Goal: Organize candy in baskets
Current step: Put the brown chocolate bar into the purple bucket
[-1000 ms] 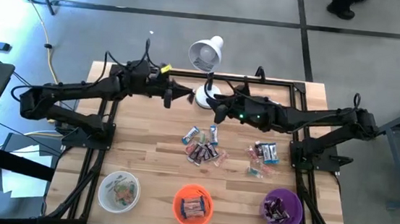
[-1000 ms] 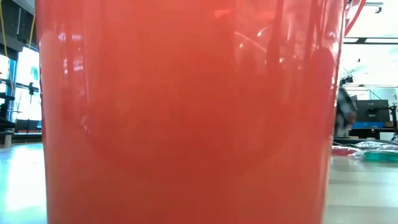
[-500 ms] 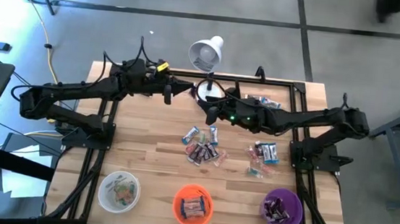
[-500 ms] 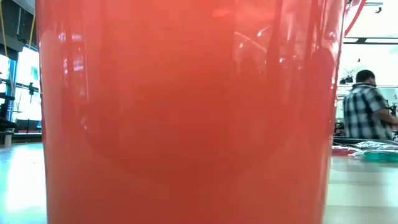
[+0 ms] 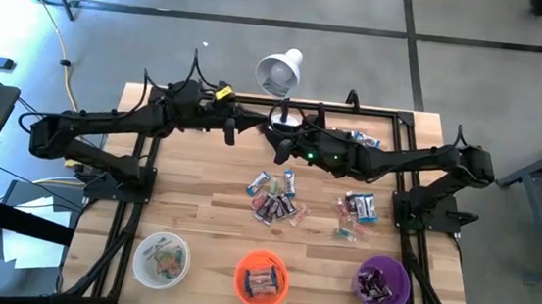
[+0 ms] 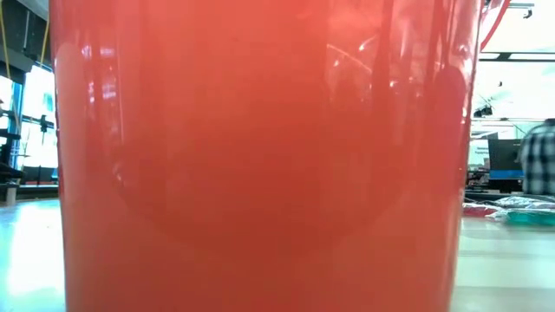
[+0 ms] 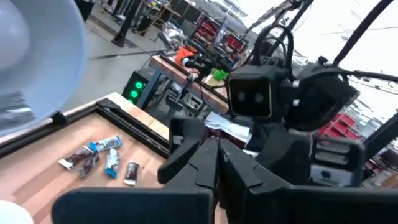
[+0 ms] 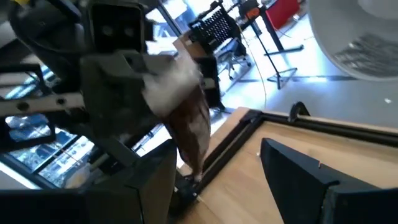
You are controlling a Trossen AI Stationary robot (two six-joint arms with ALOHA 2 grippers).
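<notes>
High view first: where do your hands sit?
– Both at the back of the tabletop [image 5: 199,185], beside the lamp [image 5: 279,71]. My left hand [image 5: 257,124] and right hand [image 5: 279,151] point at each other, tips nearly meeting.

What are they doing?
– My left hand is clamped on a brown candy [image 8: 189,127], which hangs from it in the right wrist view. My right hand is partly open, holding nothing, just in front of that wrapper.

And the rest of the candy?
– Loose candy [image 5: 272,196] lies mid-tabletop, more to its right [image 5: 356,211]. Along the front edge stand the white basket [image 5: 139,259], orange basket [image 5: 239,275] and purple basket [image 5: 405,287], each with some inside.
</notes>
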